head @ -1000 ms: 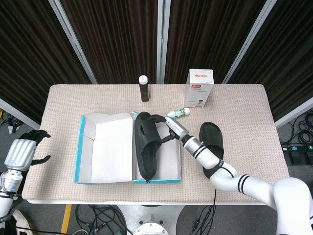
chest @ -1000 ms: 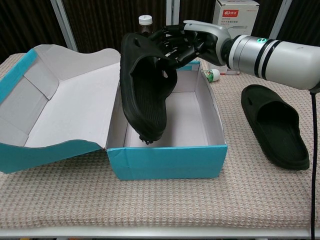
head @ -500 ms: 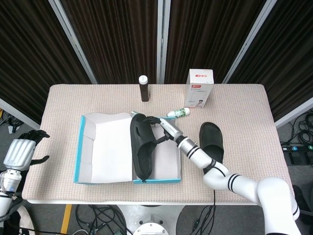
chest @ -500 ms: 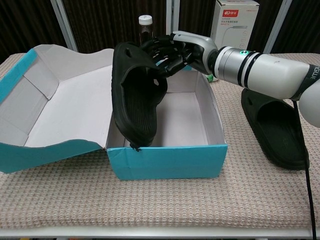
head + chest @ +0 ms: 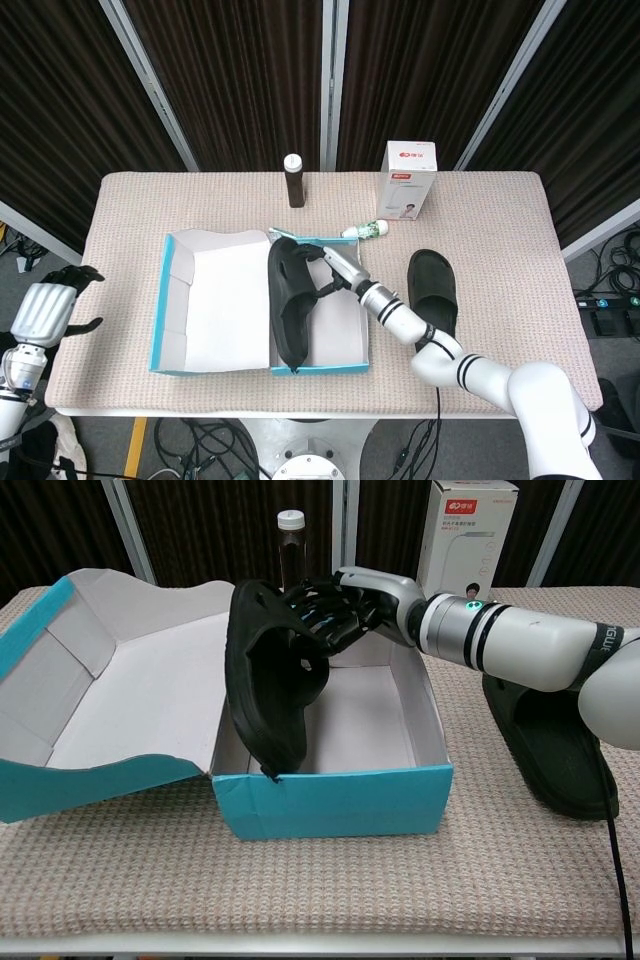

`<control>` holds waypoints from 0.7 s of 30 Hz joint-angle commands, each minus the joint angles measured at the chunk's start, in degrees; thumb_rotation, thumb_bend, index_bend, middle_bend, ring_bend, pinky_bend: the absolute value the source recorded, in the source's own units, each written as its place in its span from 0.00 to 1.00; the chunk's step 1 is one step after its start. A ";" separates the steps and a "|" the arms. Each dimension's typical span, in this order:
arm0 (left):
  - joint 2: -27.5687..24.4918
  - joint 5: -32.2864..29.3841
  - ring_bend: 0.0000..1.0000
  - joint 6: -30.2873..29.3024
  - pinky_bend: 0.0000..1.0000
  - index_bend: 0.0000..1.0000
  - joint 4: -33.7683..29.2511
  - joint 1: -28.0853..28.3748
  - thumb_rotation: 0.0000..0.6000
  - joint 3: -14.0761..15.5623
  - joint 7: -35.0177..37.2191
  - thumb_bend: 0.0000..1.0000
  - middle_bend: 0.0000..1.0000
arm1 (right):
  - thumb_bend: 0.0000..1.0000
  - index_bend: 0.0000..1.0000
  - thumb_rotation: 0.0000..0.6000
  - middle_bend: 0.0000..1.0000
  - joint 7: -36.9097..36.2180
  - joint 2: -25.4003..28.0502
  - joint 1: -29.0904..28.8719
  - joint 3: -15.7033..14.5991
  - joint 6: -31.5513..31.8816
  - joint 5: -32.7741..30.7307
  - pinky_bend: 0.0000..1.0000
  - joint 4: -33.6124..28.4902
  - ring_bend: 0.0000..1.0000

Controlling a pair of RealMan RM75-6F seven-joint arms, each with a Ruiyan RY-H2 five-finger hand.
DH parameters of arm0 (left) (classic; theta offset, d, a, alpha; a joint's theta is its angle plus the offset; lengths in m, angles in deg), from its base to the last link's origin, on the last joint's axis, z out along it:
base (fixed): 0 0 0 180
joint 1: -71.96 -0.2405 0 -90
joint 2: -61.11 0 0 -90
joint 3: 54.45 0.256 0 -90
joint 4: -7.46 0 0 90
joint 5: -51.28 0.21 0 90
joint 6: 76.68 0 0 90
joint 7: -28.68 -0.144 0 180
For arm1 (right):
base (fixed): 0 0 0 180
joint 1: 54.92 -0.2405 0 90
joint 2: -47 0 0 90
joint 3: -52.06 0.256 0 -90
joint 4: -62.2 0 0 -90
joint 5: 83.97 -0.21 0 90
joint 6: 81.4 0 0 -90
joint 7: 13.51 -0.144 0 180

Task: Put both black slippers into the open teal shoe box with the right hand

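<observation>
Slipper (image 5: 270, 680) tilted over box (image 5: 335, 800)

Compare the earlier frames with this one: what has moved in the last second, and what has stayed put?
The right hand, still gripping one black slipper, has carried it leftward and lower, so it now hangs tilted over the left side of the teal shoe box. The second slipper on the table, the left hand, the brown bottle and the white carton have not moved.
</observation>
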 commanded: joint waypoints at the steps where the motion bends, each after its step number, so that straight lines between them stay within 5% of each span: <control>1: 0.02 0.08 0.22 0.07 0.32 0.31 0.00 0.00 1.00 0.14 0.02 0.13 0.26 | 0.25 0.28 1.00 0.48 -0.27 0.09 -0.30 -0.31 -0.55 0.04 0.24 0.11 0.31; 13: 0.16 0.03 0.22 0.09 0.32 0.31 0.12 -0.19 1.00 0.41 0.59 0.13 0.26 | 0.01 0.17 1.00 0.33 -2.48 2.07 -1.31 -2.39 -2.21 1.45 0.23 -1.53 0.13; 21: 0.36 0.04 0.22 0.08 0.32 0.31 0.16 -0.11 1.00 0.38 0.58 0.13 0.26 | 0.00 0.15 1.00 0.29 -3.10 3.21 -1.59 -2.76 -2.79 1.26 0.23 -2.30 0.10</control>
